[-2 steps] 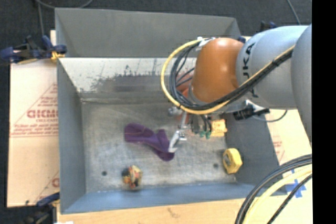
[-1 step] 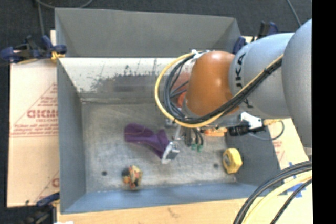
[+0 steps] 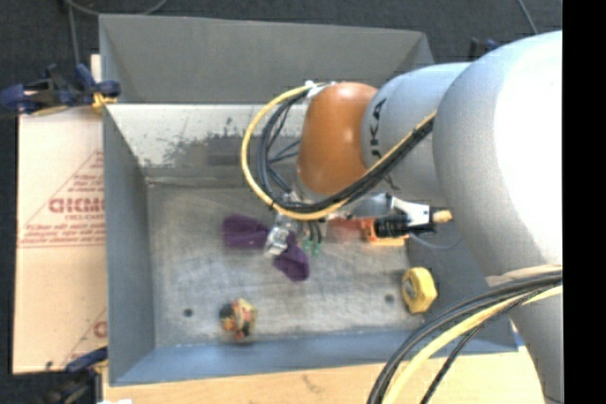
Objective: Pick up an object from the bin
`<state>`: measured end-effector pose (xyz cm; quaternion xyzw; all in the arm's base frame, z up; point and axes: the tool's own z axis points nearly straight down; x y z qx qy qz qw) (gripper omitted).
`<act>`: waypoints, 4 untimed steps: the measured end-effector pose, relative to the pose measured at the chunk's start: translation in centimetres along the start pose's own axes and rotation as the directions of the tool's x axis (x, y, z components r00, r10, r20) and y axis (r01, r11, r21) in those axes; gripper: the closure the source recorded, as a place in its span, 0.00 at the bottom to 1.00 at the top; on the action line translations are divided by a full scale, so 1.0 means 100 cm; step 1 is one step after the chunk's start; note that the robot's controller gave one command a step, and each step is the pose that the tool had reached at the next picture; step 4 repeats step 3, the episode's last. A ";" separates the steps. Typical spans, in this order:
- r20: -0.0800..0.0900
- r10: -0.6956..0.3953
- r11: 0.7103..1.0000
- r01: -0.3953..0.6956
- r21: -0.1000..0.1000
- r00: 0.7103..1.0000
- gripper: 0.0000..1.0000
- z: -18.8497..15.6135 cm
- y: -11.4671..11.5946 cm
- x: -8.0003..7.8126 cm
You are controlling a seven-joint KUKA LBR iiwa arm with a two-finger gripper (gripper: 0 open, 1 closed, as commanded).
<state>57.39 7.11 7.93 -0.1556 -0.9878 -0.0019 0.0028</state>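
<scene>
Purple lump (image 3: 244, 232): lies near the centre of the bin (image 3: 128, 232) floor, with a second purple lump (image 3: 294, 265) at its 4 o'clock. Gripper (image 3: 279, 239): down between the two lumps; whether it is clenched or released cannot be told. Speckled ball (image 3: 238, 319): at 7 o'clock. Yellow block (image 3: 418, 289): at 4 o'clock. Orange-and-black pen (image 3: 390, 228): at 3 o'clock.

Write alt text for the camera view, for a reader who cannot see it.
A robot arm with an orange wrist cover reaches from the right into a grey metal bin, its gripper low beside a purple object at the bin's middle. A yellow object lies right, a small mottled ball near the front wall, an orange-and-black item under the arm.
</scene>
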 end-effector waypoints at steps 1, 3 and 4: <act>0.001 0.000 1.000 0.000 0.000 1.000 1.00 0.000 0.000 0.000; 0.009 0.017 1.000 -0.017 0.002 1.000 1.00 -0.138 -0.002 0.014; 0.009 0.017 1.000 -0.017 0.002 1.000 1.00 -0.138 -0.002 0.014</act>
